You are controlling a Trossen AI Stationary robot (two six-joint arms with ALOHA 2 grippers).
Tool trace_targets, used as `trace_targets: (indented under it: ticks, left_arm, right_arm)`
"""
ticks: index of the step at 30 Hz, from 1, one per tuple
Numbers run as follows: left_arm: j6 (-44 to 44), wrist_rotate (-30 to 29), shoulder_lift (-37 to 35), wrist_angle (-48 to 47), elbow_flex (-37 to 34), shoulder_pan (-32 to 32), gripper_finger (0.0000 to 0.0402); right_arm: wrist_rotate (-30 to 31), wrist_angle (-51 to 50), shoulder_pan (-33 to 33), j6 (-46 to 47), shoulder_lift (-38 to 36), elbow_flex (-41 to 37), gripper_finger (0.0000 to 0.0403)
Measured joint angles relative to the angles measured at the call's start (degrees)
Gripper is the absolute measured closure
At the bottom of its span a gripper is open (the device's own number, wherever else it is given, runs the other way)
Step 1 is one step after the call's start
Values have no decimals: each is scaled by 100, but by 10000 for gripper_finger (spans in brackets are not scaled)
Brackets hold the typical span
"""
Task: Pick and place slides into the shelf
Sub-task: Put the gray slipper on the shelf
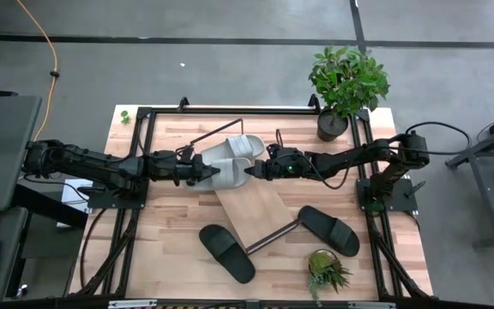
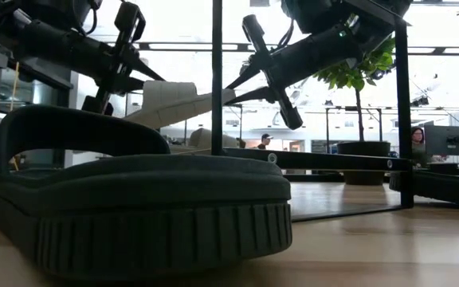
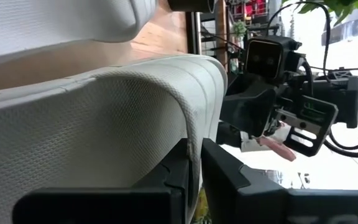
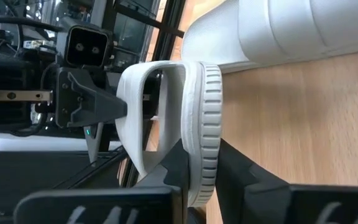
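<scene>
A light grey rubber slip-on slide (image 1: 227, 174) hangs raised between the two arms over the middle of the wooden bench (image 1: 178, 215), gripped from both ends; the left end effector (image 1: 206, 170) has its dark fingers (image 3: 185, 171) clamped on the edge of the slide's wide textured strap, and the right end effector (image 1: 251, 171) pinches the ribbed sole rim at the opposite end between its own fingers (image 4: 176, 165) — both are clenched on the same slide. In the low view the slide shows tilted, lifted clear of the surface. A second light grey slide (image 1: 240, 148) lies just beyond it, on the long light-wood shelf board (image 1: 260, 206), which sits diagonally across the bench with thin black rod frames at its two short ends; one frame (image 1: 217, 130) is near the far side, the other (image 1: 273, 238) near the front. Two black rubber slides rest flat on the bench, off the shelf: one (image 1: 226, 252) to the front left of the board, the other (image 1: 328, 229) to its right, the near frame between them. A potted leafy plant (image 1: 346, 86) stands at the far right corner; a small green plant (image 1: 325, 270) sits near the front edge.
</scene>
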Motion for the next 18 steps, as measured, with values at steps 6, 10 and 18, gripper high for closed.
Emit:
trace_targets:
  ticks: [6,10,18]
  left_arm:
    - [15,-2,-2,-5,0,0,374]
    - [15,-1,-2,-7,0,0,373]
    - [101,-6,-1,-39,-1,0,317]
  right_arm:
    - [154,-91,10,-63,-78,-2,373]
    - [263,-395,31,-108,-262,-2,373]
    - [510,-947,38,-267,-597,-9,373]
